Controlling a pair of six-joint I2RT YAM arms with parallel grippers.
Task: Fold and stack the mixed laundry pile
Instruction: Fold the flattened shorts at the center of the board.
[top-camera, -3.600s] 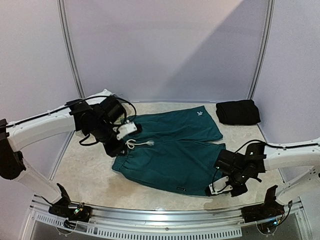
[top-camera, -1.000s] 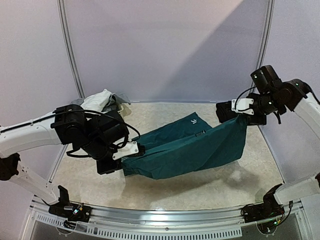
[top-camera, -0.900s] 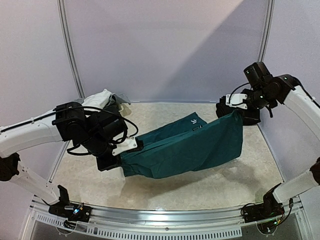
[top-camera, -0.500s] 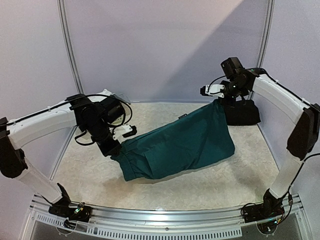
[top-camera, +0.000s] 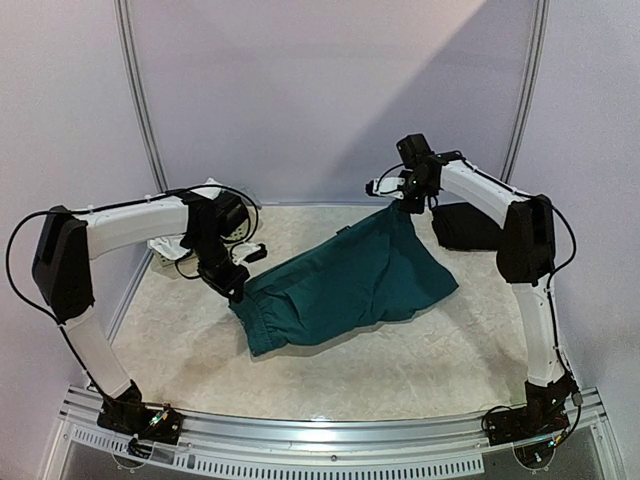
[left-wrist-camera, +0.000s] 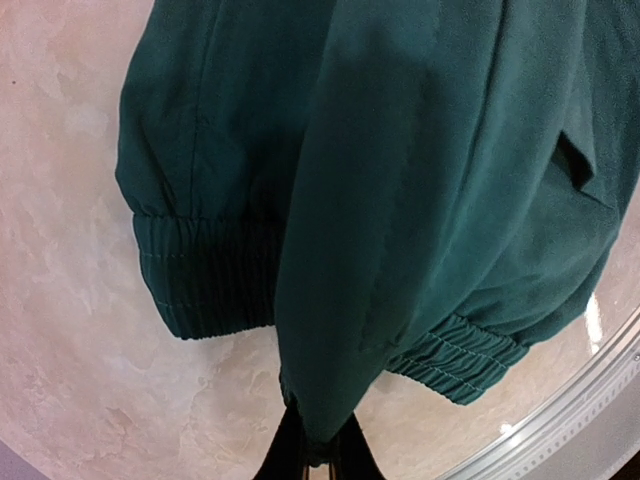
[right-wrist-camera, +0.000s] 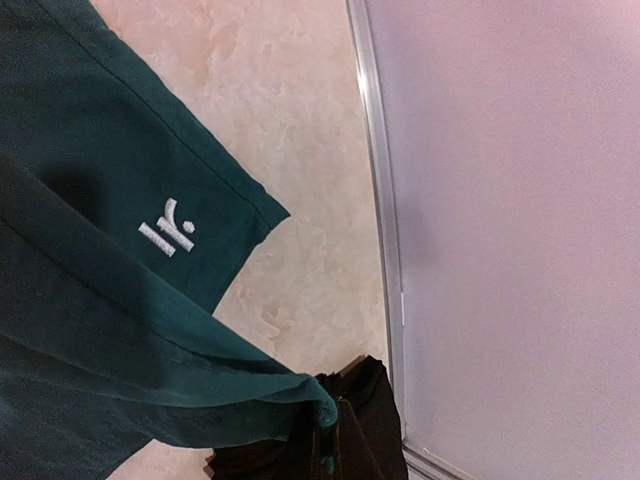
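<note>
Surface: pale marbled tabletop (top-camera: 430, 350).
Room: lilac wall panels (top-camera: 330, 90).
Left gripper (top-camera: 238, 287): clenched on waist end of dark teal-green fabric shorts (top-camera: 350, 285).
Right gripper (top-camera: 405, 200): pinching their leg hem; middle sags onto tabletop.
Hidden: folded black trousers (top-camera: 470, 225), partly behind right arm (top-camera: 525, 240).

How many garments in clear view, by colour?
Teal-green: 1, the shorts
Black: 1, the folded garment
Total: 2
</note>
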